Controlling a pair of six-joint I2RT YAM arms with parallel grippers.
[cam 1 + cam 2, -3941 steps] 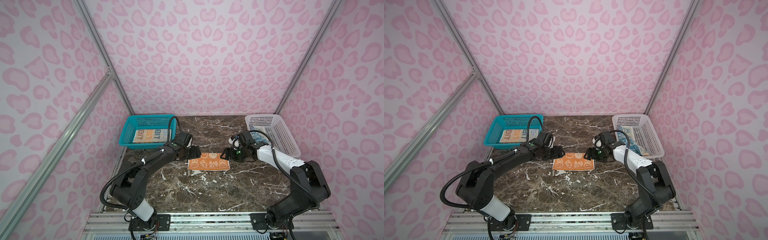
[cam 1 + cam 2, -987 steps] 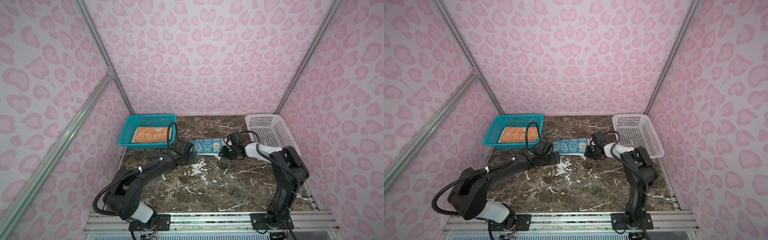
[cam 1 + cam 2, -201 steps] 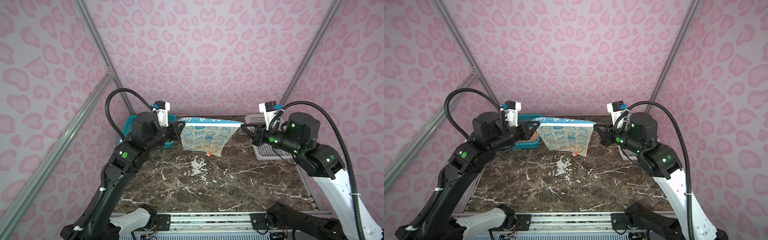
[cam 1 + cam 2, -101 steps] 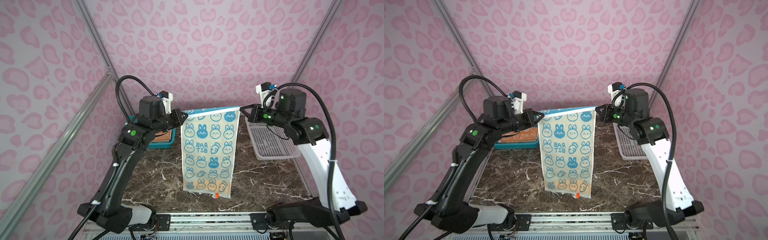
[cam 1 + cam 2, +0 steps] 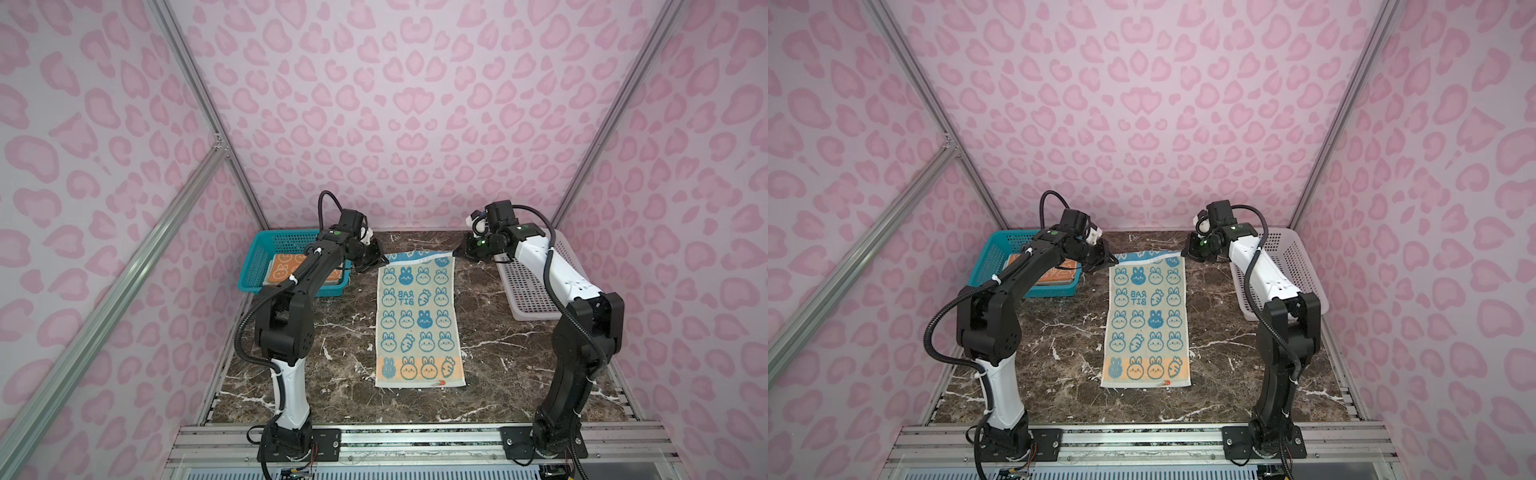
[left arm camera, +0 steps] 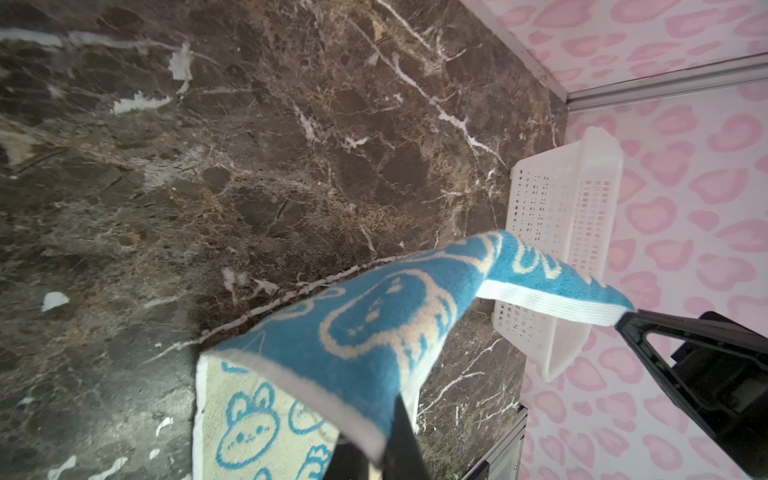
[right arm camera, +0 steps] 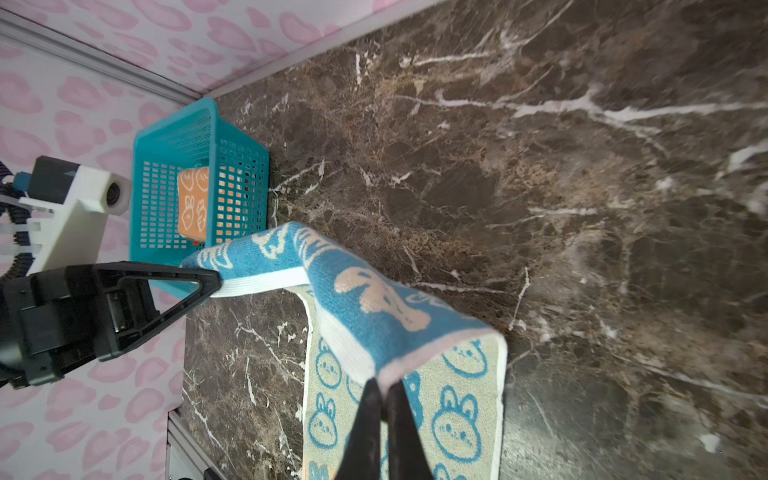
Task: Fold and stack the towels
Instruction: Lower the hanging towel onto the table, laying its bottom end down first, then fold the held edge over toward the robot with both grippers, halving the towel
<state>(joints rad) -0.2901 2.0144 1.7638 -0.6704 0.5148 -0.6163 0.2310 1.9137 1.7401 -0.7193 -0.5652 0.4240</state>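
Closest to me, the blue rabbit towel (image 5: pixel 417 320) has its orange-banded near hem flat on the marble surface (image 5: pixel 498 374), with a small orange tag (image 5: pixel 440 382) at that hem. From there it runs straight away from me, lying flat down the middle of the surface between the two arms in both top views. Its far blue band is raised off the surface and stretched between the arms. My left end effector (image 5: pixel 385 262) is pressed together on the towel's far left corner, and the left wrist view shows its fingers (image 6: pixel 403 444) pinching the blue band. My right end effector (image 5: pixel 455 253) is clamped the same way on the far right corner, its fingers (image 7: pixel 365 428) closed on the edge of the cloth. Further back on the left, the teal basket (image 5: pixel 253 266) holds a folded orange rabbit towel (image 5: pixel 284 268), partly hidden behind the left arm. At the back on the right sits the white basket (image 5: pixel 528 291), beside the right arm and apart from the spread towel.
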